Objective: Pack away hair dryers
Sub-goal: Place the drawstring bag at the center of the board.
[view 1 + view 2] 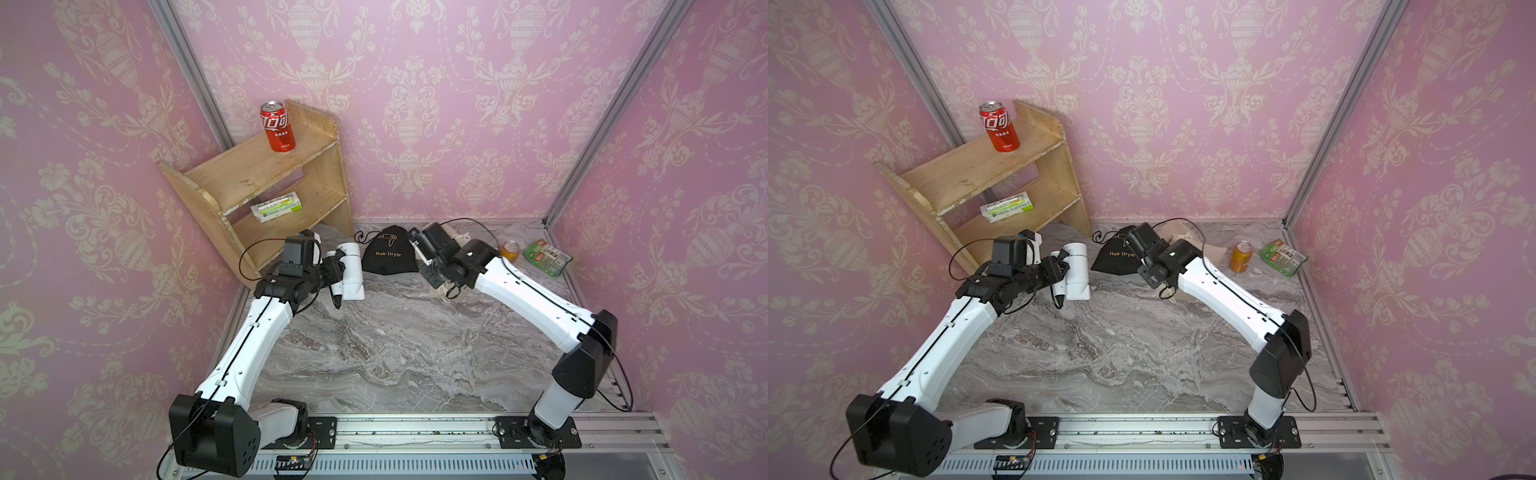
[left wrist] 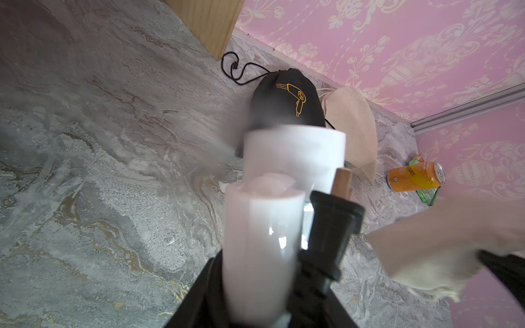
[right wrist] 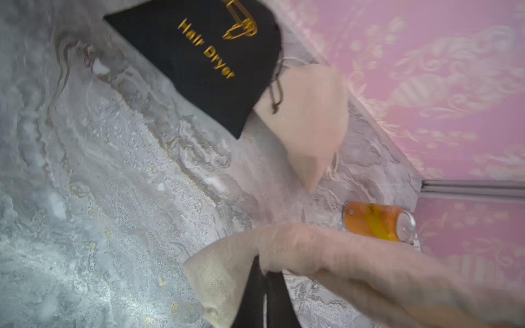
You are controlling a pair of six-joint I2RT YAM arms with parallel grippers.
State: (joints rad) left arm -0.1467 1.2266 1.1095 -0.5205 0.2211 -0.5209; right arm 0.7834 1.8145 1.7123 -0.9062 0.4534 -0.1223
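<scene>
A white hair dryer (image 1: 353,270) hangs above the marble table at the left, barrel toward the back. My left gripper (image 2: 261,298) is shut on its handle. The dryer's black plug (image 2: 329,227) dangles beside the handle. My right gripper (image 3: 265,284) is shut on the edge of a beige pouch (image 3: 326,250), lifted off the table at mid-right. A black pouch (image 1: 390,255) printed "Hair Dryer" lies between the two grippers near the back wall. A second beige pouch (image 3: 309,113) lies beside it, partly hidden by the right arm in both top views.
A wooden shelf (image 1: 266,183) stands at the back left, with a red can (image 1: 277,126) on top and a green-white box (image 1: 276,206) on its lower board. An orange can (image 1: 510,251) and a green packet (image 1: 546,257) sit at the back right.
</scene>
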